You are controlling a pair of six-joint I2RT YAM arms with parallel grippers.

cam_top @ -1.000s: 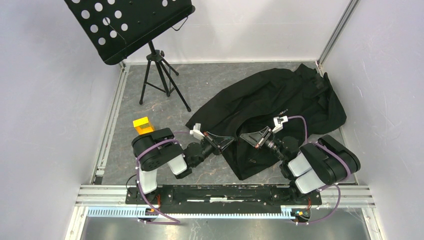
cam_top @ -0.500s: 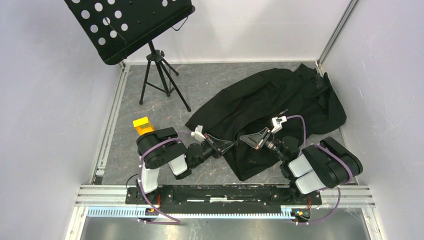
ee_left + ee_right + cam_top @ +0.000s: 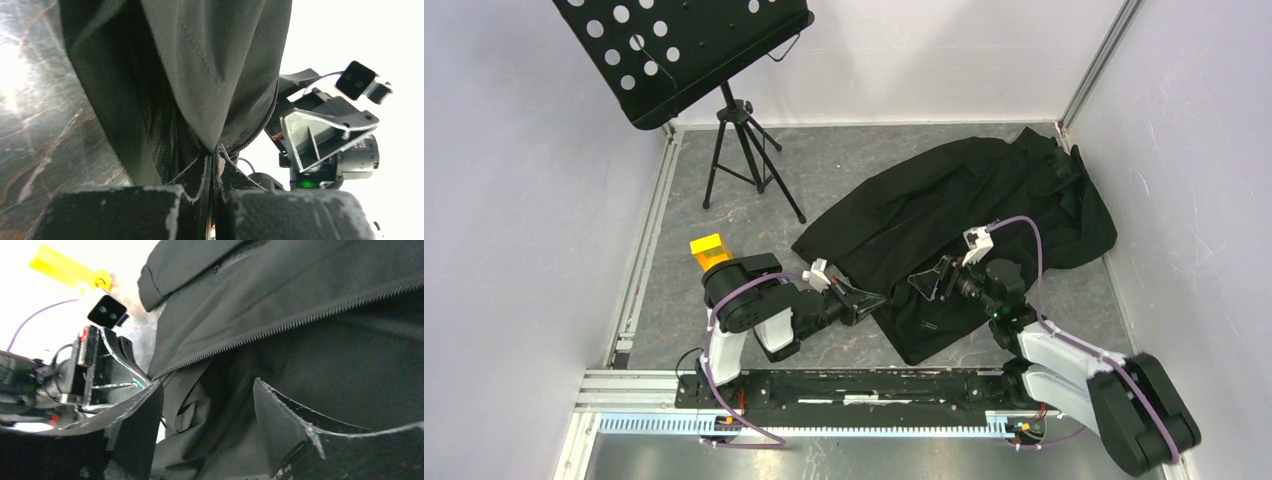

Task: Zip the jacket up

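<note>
The black jacket [image 3: 964,200] lies crumpled on the grey floor at the right, with its lower corner drawn toward the arms. My left gripper [image 3: 879,298] is shut on the jacket's edge. In the left wrist view the fabric [image 3: 200,60] is pinched between the jaws [image 3: 212,170], right beside the zipper teeth [image 3: 260,125]. My right gripper [image 3: 924,285] faces it a short way off, open. In the right wrist view its fingers [image 3: 207,390] stand wide apart over loose folds of the jacket [image 3: 300,300]. An open line of zipper teeth [image 3: 300,320] runs above them.
A black perforated music stand [image 3: 674,50] on a tripod [image 3: 744,160] stands at the back left. A yellow block [image 3: 710,250] sits behind the left arm. White walls close in left, back and right. An aluminium rail [image 3: 874,385] runs along the near edge.
The right gripper has opened and let go of the jacket, and its arm has swung out toward the lower right. The left gripper stays shut on the jacket edge, shifted slightly.
</note>
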